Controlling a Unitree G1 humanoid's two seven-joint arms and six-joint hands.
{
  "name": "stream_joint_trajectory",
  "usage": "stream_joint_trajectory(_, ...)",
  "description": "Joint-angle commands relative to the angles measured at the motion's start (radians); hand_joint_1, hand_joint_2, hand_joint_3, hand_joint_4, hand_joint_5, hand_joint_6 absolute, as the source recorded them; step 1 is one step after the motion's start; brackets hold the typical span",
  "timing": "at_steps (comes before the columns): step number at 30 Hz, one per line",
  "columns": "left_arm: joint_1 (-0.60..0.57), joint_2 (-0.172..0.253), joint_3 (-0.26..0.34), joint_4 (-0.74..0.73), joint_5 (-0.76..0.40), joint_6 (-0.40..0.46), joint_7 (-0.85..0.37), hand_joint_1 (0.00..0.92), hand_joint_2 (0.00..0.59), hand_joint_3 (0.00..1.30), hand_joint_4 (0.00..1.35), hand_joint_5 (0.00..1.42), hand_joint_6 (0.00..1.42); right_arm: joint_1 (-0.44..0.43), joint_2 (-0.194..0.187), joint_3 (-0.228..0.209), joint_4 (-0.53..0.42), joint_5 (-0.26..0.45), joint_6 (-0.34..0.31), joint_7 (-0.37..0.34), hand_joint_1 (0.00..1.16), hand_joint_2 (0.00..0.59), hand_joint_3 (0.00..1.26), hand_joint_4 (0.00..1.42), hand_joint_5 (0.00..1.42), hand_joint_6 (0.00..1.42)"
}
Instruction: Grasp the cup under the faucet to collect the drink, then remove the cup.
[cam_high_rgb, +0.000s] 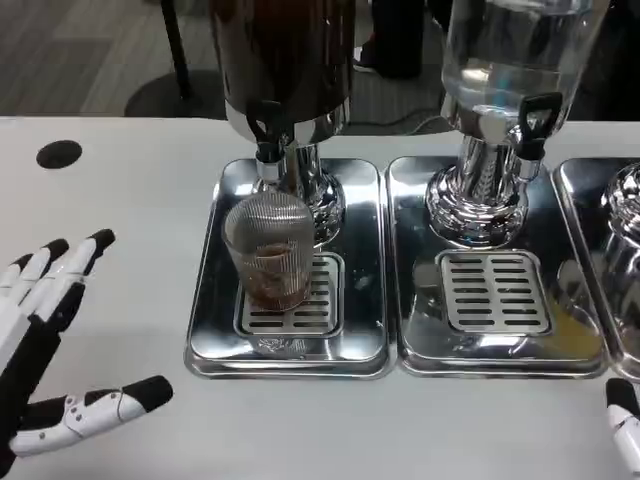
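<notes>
On the white worktop (120, 200), the dark dispenser (285, 60) at upper centre has part-filled the ribbed cup (268, 250) on its drip tray (205, 330), so removal remains; the left hand (45, 340) at lower left spreads its fingers (75, 262), holding nothing.

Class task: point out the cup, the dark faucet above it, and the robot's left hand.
cup (270, 255), head view, ribbed glass wall.
dark faucet (266, 125), head view, black tap handle.
left hand (45, 340), head view, palm.
</notes>
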Motion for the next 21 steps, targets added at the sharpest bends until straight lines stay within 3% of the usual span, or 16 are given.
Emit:
stream_joint_trajectory(1,0.004,0.020,0.017,0.050,-0.007,-0.043,0.029,0.000,0.003,0.00,0.00,0.00,0.00,-0.063,-0.021,0.013,0.094,0.092,-0.026,0.060,0.69,0.318,0.16,0.24,0.23,0.18)
stream_joint_trajectory(11,0.037,0.022,0.055,0.063,-0.030,-0.074,0.027,0.000,0.003,0.00,0.00,0.00,0.00,-0.222,-0.043,0.063,0.263,0.163,-0.079,0.184,0.74,0.254,0.11,0.21,0.23,0.26)
stream_joint_trajectory(15,0.040,0.015,0.058,0.069,-0.024,-0.072,0.026,0.000,0.003,0.00,0.00,0.00,0.00,-0.234,-0.045,0.062,0.275,0.169,-0.086,0.199,0.79,0.221,0.10,0.20,0.23,0.28)
stream_joint_trajectory(21,0.029,0.011,0.047,0.077,-0.021,-0.067,0.024,0.000,0.006,0.00,0.00,0.00,0.00,-0.235,-0.045,0.060,0.281,0.171,-0.092,0.202,0.80,0.219,0.10,0.19,0.23,0.30)
